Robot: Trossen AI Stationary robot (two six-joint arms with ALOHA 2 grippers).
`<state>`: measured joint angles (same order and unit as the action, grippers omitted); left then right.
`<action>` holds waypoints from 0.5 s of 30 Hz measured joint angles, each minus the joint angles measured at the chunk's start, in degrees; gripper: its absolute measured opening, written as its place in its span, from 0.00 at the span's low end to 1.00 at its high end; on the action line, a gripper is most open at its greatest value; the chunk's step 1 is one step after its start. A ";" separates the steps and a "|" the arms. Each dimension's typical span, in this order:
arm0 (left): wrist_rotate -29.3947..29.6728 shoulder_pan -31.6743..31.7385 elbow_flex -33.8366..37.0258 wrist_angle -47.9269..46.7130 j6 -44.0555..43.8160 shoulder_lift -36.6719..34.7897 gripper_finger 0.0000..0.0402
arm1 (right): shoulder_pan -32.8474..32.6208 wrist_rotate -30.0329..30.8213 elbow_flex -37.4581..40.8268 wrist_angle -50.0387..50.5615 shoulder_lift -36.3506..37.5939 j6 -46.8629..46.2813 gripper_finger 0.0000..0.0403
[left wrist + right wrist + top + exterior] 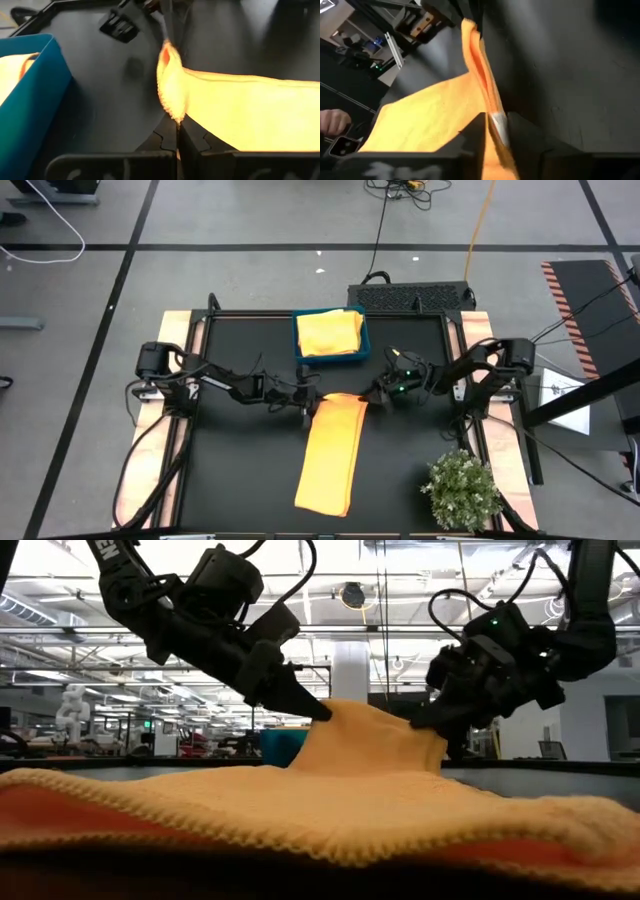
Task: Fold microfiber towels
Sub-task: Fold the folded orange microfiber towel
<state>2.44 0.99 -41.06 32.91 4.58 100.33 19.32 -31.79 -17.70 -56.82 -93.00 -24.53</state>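
Orange towel (332, 452) lies mid-table as a long narrow strip, already folded lengthwise; it runs from the tray side toward the near edge. Nap is fuzzy, edges rounded, near end a little skewed. Far end is lifted off the mat into a low tent, seen clearly in the low view.

Left gripper (305, 402) is clamped tight on the far left corner; its wrist view shows the cloth pinched into a ridge between the fingers. Right gripper (375, 394) is at the far right corner, fingers drawn in around the hem in its wrist view; looks like a grip on the towel, probably only just taken.

Likely reason for the paired hold: both far corners taken together so the end can be carried over toward the near end, halving the strip without twisting.

Teal tray (331, 338) sits just beyond the towel's far end, holding a folded yellow cloth (329, 332). Plant (462, 490) stands at the near right corner, well apart from the towel.
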 joint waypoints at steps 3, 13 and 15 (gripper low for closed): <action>0.54 0.15 0.00 0.08 -0.31 0.00 0.00 | 0.17 -0.04 0.64 0.18 0.51 0.84 0.07; 0.59 1.03 0.00 0.60 -0.53 0.00 0.00 | 0.12 -2.99 0.86 2.82 0.56 0.91 0.19; 0.44 1.03 0.00 0.65 -0.55 0.00 0.00 | 0.12 -2.84 0.86 2.79 0.56 0.89 0.25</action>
<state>2.88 2.02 -41.06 33.56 4.03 100.33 19.44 -34.63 -16.84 -54.03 -92.44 -23.64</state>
